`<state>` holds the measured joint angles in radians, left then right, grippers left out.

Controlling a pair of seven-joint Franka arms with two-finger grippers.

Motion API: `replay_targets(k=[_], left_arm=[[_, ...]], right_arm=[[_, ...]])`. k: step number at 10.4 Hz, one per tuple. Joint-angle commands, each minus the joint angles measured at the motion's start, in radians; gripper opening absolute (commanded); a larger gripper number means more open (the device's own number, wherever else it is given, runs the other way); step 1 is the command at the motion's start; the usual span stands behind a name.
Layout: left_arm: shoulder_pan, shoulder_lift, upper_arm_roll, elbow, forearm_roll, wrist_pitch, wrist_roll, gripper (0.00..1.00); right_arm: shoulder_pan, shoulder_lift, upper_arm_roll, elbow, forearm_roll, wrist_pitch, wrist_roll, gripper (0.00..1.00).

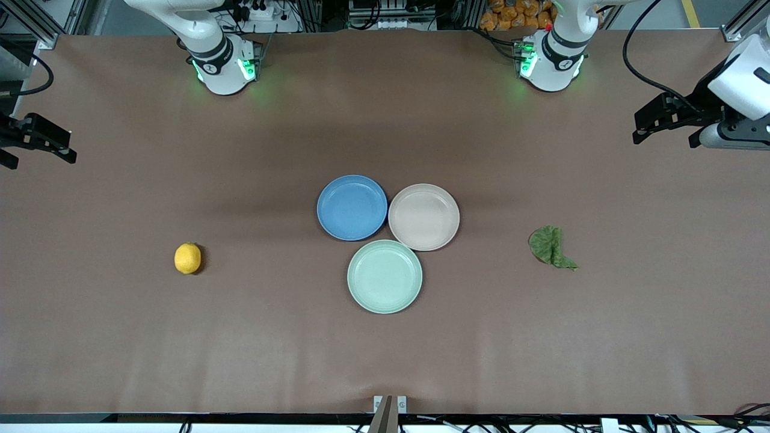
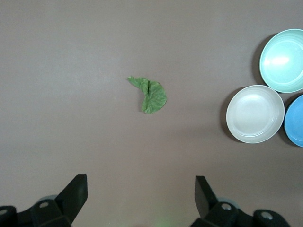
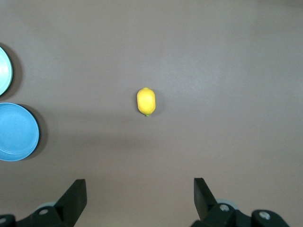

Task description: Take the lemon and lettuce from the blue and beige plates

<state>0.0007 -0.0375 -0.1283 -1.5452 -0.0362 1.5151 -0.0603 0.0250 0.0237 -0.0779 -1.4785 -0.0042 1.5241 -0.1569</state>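
Lemon [image 1: 187,258] and lettuce [image 1: 551,246] both lie on bare worktop [image 1: 240,337], not on plates: lemon toward right arm's end, lettuce toward left arm's end, each well apart from blue plate [image 1: 352,207], beige plate [image 1: 423,216] and mint plate [image 1: 384,276], all empty.

Left end effector [image 2: 141,196] and right end effector [image 3: 140,198] are wide open, empty, up at worktop ends.

Tip: drop straight down, centre fingers; pinch leaf at its thick fold.

Wrist views show finger gaps; front view shows whole layout.

I am viewing a wide table [image 1: 120,337] wearing a matte brown covering under even overhead light. Aluminium framing [image 1: 36,18] and black cables [image 1: 637,66] are lining its top edge.
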Motion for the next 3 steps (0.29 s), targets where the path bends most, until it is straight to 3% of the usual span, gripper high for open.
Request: replay_targets(k=[1, 3], left_arm=[[-0.001, -0.018, 0.001, -0.004, 0.009, 0.01, 0.025, 1.0], [-0.001, -0.019, -0.002, -0.003, 0.007, 0.01, 0.011, 1.0]], right_arm=[[0.003, 0.005, -0.009, 0.02, -0.005, -0.004, 0.014, 1.0], [0.004, 0.005, -0.013, 0.02, -0.005, -0.002, 0.014, 1.0]])
